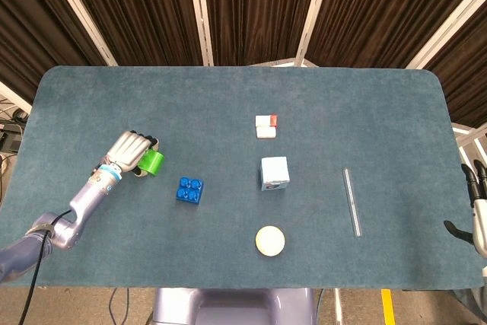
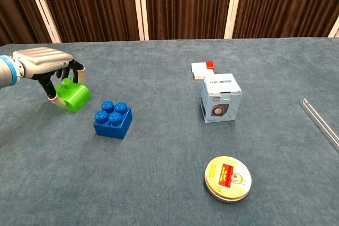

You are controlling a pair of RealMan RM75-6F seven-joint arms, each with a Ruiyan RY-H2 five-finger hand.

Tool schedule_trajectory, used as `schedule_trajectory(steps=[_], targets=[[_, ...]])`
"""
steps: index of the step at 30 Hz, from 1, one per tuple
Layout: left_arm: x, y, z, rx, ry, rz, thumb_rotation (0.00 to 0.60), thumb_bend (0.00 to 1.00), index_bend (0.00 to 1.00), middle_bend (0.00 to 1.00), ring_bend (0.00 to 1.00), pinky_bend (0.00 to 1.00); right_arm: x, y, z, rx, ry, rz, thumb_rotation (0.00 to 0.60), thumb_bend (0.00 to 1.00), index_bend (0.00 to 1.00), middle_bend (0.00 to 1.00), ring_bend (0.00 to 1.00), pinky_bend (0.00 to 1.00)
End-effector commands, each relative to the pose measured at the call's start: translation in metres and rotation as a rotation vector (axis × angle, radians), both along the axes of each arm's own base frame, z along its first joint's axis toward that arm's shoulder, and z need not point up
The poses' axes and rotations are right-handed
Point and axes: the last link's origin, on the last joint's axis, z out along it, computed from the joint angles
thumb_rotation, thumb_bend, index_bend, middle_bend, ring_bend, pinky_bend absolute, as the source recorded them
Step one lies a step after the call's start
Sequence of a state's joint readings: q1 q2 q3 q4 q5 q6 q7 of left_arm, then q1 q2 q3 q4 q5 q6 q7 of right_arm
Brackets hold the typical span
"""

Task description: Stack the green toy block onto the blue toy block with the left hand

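Closing the left hand (image 2: 46, 66) over the green toy block (image 2: 74, 95), fingers curling down around it while it sits on the desk (image 1: 228, 97); firm grip not yet certain. Next, judging by the layout: lifting it and carrying it rightward onto the studs of the blue toy block (image 2: 113, 119) just beside. Right hand (image 1: 478, 211) idling at the desk edge, fingers apart, holding nothing. Printing on the white box (image 2: 220, 98) and round tin (image 2: 227, 178) too small for reading.

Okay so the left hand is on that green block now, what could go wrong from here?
The left hand curls over opposite sides of the green studded toy block, but the block could slip or tip when lifted. The blue four-stud toy block sits close beside it, so a low carry might knock it aside. The studs must also line up, or the green block may rest crooked.
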State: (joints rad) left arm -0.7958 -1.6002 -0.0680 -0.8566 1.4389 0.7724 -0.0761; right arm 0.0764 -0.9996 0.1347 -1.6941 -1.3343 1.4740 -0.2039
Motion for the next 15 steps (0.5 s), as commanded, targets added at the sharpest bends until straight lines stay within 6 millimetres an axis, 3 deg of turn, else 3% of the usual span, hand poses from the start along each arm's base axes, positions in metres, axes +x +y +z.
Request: schedule_trajectory(steps=[1,11,15], targets=[[0.008,-0.004,0.013,0.018,-0.051,0.011,0.600,0.00,0.61,0.52,0.45,0.40,0.000,0.000,0.000,0.002,-0.004,0.002,0.600,0.00,0.00,0.00,0.00,0.00],[0.061,-0.045,0.064,0.048,-0.241,0.093,0.600,0.00,0.61,0.52,0.44,0.40,0.006,0.000,0.001,0.011,-0.032,0.027,0.600,0.00,0.00,0.00,0.00,0.00],[0.081,-0.061,0.074,0.039,-0.254,0.085,0.600,0.00,0.61,0.53,0.45,0.40,0.008,0.002,0.002,0.009,-0.045,0.040,0.600,0.00,0.00,0.00,0.00,0.00]])
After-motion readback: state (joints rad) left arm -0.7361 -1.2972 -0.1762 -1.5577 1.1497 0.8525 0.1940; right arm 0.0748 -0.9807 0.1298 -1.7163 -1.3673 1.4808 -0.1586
